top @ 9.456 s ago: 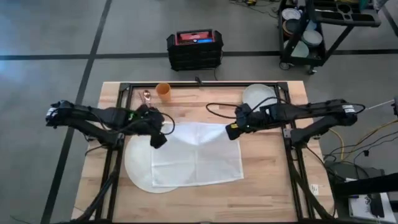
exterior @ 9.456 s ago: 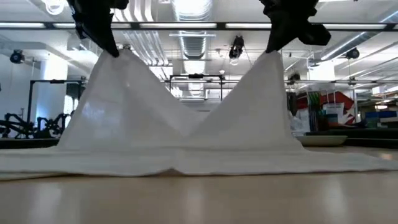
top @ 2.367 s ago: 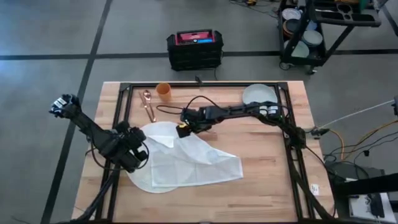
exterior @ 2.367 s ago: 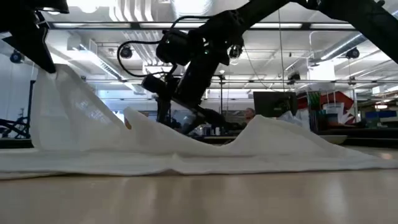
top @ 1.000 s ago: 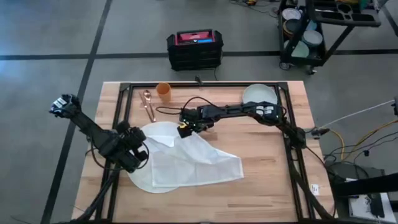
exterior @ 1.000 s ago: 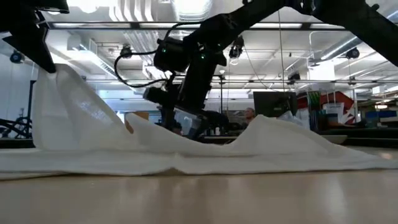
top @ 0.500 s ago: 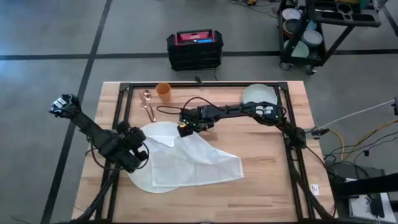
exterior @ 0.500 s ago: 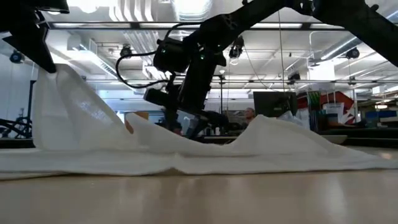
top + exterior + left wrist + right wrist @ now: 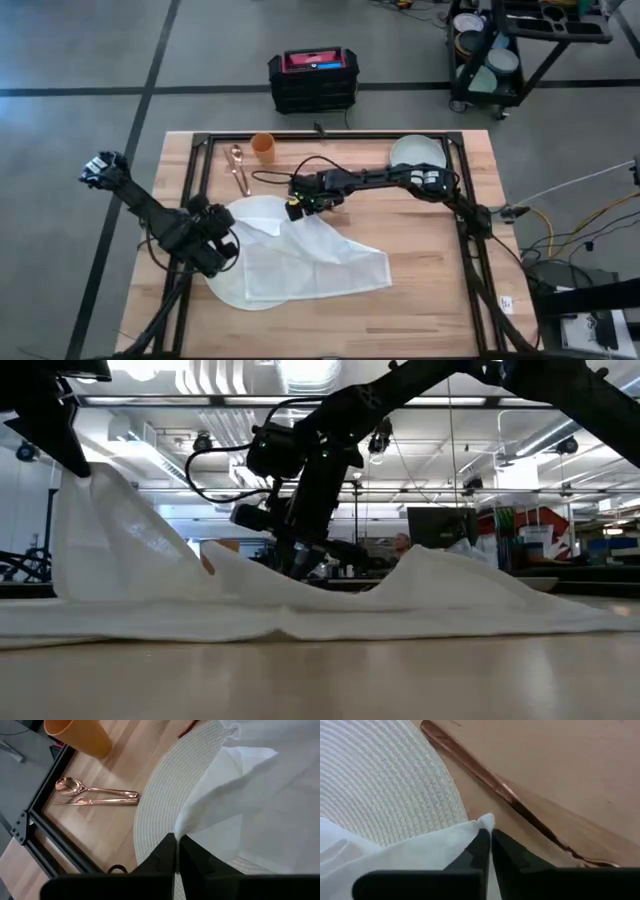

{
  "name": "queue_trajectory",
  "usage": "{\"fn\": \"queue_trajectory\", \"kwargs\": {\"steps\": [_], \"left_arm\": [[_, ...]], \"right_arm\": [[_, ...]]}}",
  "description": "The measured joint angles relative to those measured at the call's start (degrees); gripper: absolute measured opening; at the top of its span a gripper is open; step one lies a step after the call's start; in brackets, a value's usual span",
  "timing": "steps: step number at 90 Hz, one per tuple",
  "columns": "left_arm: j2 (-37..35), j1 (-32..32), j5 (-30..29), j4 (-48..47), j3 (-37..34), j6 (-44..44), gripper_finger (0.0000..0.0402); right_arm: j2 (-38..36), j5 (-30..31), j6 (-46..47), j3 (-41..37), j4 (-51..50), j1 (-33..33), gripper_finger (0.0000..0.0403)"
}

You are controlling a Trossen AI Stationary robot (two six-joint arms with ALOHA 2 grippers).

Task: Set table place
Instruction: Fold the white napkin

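The round white mat lies on the left half of the surface, its woven rings plain in both wrist views, and a white cloth is draped over most of it, spreading off its right edge onto the bare wood. The cloth is rumpled, with two corners raised off the mat. The left gripper sits over the mat's left part, its fingers pressed together on one edge of the cloth, which rises steeply from the surface to that grip in the low view. The right gripper reaches across from the right side to the mat's far edge, its fingers pinching another corner of the cloth just above the woven rim. Close beside that corner a thin copper-coloured utensil handle lies on the wood. Farther toward the far left corner of the surface lie a copper spoon and a second copper utensil alongside it, touching, and an orange cup stands near them by the black frame rail. A pale grey-green plate rests at the far right, well apart from the mat. Beyond the surface a black crate with a red top sits on the floor.
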Motion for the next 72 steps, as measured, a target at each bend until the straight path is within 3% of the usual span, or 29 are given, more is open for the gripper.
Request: {"fn": "queue_trajectory", "kwargs": {"steps": [25,51,72], "left_arm": [[0.02,-0.02,0.0,-0.02,0.0,-0.01,0.0],[0.02,0.0,0.04,-0.02,0.0,-0.01,0.0],[0.02,-0.02,0.52,-0.08,0.02,-0.01,0.0]], "right_arm": [[-2.75,-0.17,-3.21,1.53,-3.25,0.3,0.0],[-5.69,1.77,-12.91,7.95,-17.76,1.92,0.0],[-10.88,5.89,-16.89,8.2,-27.88,4.4,0.0]]}}
